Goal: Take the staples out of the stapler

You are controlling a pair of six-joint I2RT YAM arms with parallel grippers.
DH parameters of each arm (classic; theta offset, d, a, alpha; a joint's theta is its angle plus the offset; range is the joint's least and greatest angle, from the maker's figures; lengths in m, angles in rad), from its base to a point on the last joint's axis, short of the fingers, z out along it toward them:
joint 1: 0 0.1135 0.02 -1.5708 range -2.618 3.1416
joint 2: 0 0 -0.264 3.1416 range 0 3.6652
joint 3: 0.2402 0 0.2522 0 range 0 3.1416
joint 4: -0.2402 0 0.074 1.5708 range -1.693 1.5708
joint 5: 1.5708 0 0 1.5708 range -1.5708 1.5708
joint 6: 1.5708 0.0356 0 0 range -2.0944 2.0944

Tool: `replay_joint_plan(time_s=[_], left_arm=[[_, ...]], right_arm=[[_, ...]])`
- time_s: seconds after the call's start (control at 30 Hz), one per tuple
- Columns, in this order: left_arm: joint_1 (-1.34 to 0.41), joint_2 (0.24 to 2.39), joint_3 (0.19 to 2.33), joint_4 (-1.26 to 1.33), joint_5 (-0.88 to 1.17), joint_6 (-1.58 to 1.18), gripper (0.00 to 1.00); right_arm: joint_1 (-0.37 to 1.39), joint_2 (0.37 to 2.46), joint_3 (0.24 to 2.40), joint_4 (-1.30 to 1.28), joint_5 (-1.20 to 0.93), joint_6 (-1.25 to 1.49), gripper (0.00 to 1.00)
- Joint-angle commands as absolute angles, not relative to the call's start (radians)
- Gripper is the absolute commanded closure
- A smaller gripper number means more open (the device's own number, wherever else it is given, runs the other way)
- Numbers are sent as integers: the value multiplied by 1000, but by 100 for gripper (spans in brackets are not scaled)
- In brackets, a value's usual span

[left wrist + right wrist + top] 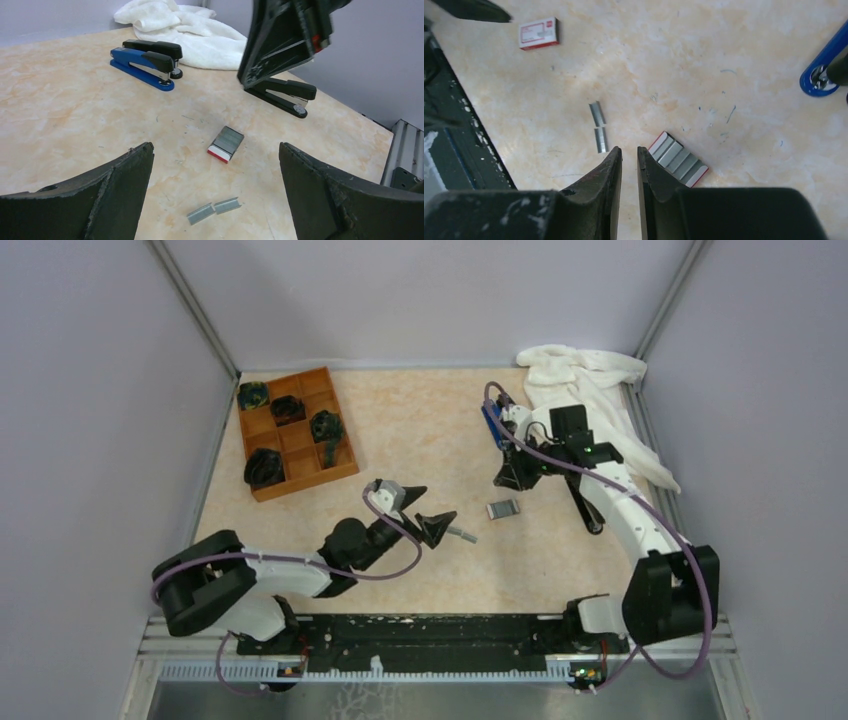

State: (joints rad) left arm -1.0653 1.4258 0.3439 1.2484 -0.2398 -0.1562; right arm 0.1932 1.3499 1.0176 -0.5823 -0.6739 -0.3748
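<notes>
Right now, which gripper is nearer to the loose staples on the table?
Left. The left gripper sits just short of the staples, fingers spread toward them; the right gripper is farther off, beyond the open staple box.

The bench point(75, 125) is mottled peach-and-cream — the staples point(227, 205) silvery-grey, the stapler point(285, 94) black, a second stapler point(137, 70) blue, the towel point(200, 40) white, the small box point(539, 33) white and red.

Pale lilac walls point(420, 300) around a beige marbled tabletop point(420, 430), aluminium corner posts point(197, 310), even light.
</notes>
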Motion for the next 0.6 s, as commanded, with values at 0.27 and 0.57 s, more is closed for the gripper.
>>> replay_joint_plan(time_s=[0.27,0.57], left_arm=[[-894,1279,373,845,123,-129,1],[-893,1386,472,644,483,256,6]], right_arm=[[189,1151,1000,-393,-1045,-280,74],[189,1068,808,-303,-1141,-396,70]])
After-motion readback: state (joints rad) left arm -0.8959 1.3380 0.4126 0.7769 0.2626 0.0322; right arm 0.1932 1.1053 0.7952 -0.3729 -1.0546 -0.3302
